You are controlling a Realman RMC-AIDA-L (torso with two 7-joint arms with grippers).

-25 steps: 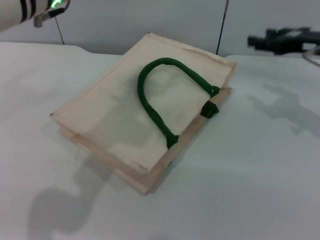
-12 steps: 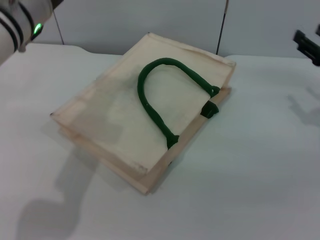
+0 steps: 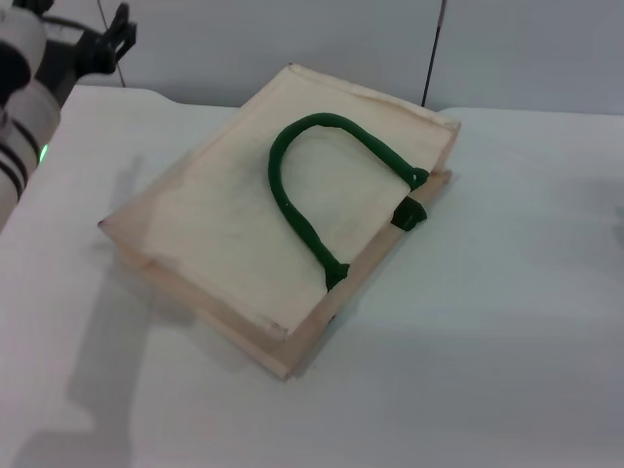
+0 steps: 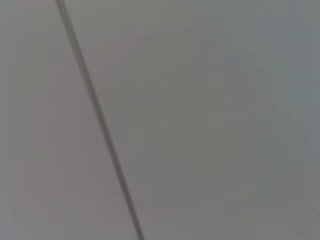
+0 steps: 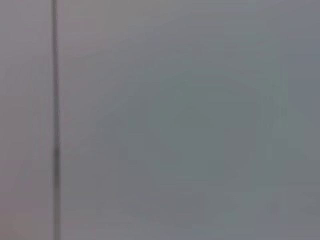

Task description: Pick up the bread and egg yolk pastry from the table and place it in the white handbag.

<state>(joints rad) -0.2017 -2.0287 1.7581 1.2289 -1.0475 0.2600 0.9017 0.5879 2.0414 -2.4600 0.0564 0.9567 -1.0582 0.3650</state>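
Your head camera looks down on a white worktop (image 3: 507, 322) with the white handbag (image 3: 234, 224) lying flat at its centre. The bag is a cream cloth tote, turned so its corners point roughly to 12, 3, 6 and 9 o'clock. One dark green rope handle (image 3: 292, 200) arches across its upper face, both ends meeting green tabs (image 3: 409, 213) along the edge that faces 4 o'clock. A second cloth layer shows beneath the top one along the near edges.

Neither the bread nor the egg yolk pastry shows on the worktop in any view, and you cannot tell whether they lie inside the bag.

Your left end effector (image 3: 102, 49) is at about 10 o'clock, raised above the far left corner of the worktop, well apart from the bag. It appears as a dark shape beyond the white arm with black bands, and you cannot tell how far its fingers are parted, but it holds nothing. Your right end effector is out of sight.

Both wrist views show only a plain grey surface crossed by one thin dark line.
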